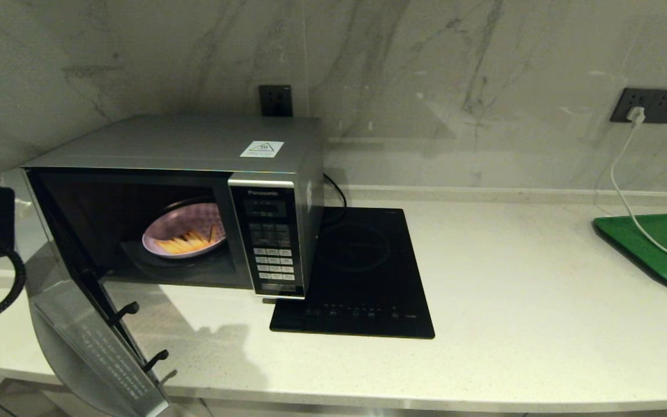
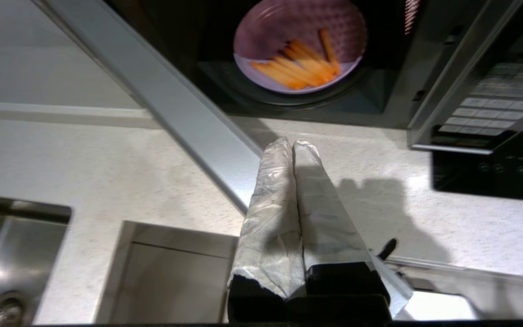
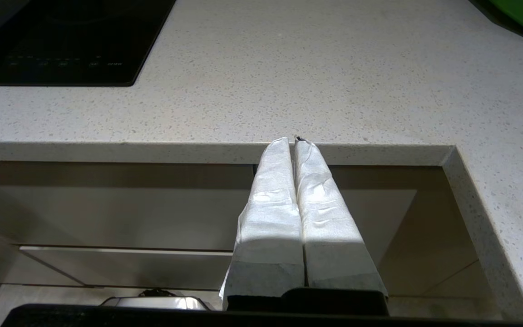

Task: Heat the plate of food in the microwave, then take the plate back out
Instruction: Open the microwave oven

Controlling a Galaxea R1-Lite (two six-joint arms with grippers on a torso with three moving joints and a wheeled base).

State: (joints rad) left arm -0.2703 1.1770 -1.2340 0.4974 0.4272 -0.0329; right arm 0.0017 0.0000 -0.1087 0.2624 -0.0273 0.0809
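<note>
The silver microwave (image 1: pixel 194 145) stands at the left of the counter with its door (image 1: pixel 96 341) swung wide open toward me. Inside, on the turntable, sits the lilac plate of food (image 1: pixel 184 231) with orange-yellow fries; the left wrist view shows the plate (image 2: pixel 300 50) too. My left gripper (image 2: pixel 292 144) hovers shut and empty on the outer, left side of the open door, beside the door's edge. Its fingertips do not show in the head view. My right gripper (image 3: pixel 291 140) is shut and empty, parked below the counter's front edge.
A flat black induction hob (image 1: pixel 356 272) lies right of the microwave. A green tray (image 1: pixel 658 249) sits at the far right under a white cable (image 1: pixel 623 191). A steel sink (image 2: pixel 12 268) lies left of the door. The keypad panel (image 1: pixel 270 243) faces forward.
</note>
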